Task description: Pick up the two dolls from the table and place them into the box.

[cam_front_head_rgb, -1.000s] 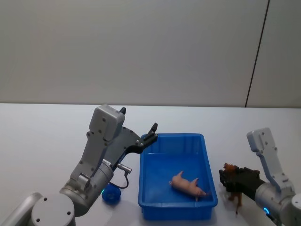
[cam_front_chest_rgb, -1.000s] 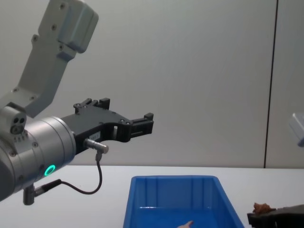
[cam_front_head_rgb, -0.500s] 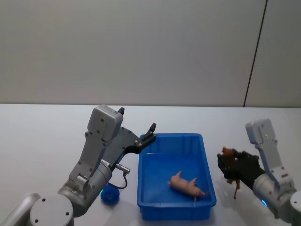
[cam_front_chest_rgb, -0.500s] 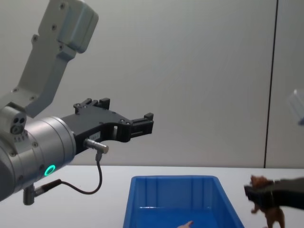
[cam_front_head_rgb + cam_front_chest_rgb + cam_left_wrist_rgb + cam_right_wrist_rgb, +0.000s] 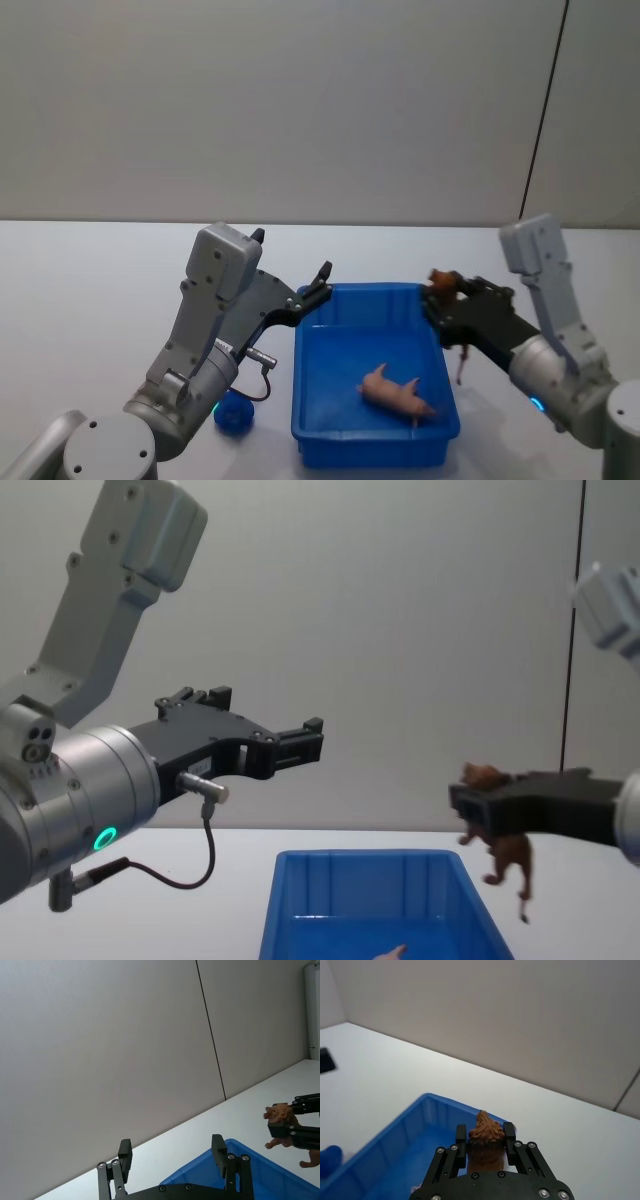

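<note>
The right gripper (image 5: 440, 292) clamps the brown doll (image 5: 443, 282) between its fingers and holds it in the air over the far right corner of the blue box (image 5: 298, 385). In the chest view, the doll's legs hang free under the gripper. The left gripper (image 5: 322, 278), fingers spread wide with nothing between them, hovers over the box's far left corner. The head view shows the pink doll (image 5: 400, 392) lying on the box floor. The box stands on the white desk (image 5: 80, 300).
</note>
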Available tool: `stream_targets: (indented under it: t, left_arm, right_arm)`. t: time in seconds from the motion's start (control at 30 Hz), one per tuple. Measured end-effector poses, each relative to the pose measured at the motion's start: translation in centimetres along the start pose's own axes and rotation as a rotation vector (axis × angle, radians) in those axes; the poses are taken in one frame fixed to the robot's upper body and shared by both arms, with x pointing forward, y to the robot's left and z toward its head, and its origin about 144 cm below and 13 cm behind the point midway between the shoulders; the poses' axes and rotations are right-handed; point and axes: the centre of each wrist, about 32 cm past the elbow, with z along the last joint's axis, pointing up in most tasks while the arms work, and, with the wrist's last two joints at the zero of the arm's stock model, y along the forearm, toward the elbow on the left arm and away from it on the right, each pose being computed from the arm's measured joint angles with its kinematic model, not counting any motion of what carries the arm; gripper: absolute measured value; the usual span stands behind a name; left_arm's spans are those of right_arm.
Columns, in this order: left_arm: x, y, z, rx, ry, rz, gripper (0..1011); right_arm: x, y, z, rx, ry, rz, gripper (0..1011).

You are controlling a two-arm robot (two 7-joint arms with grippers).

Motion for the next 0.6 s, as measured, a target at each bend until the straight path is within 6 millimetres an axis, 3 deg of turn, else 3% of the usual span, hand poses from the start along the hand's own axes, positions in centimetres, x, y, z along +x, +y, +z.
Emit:
stream_targets:
  t: [0.43,0.5,0.6]
  left_arm:
    - [0.0,0.0,0.0,0.0,0.0,0.0,1001]
    - [0.0,0.0,0.0,0.0,0.0,0.0,1001]
    - [0.0,0.0,0.0,0.0,0.0,0.0,1001]
  right_arm:
    - [-3.1,1.5,1.0,0.027,-0.024,0.127,418]
    - [-3.4,1.7,0.9,0.024,-0.027,0.136,439]
    - [-3.8,2.0,0.8,0.019,-0.031,0.149,558]
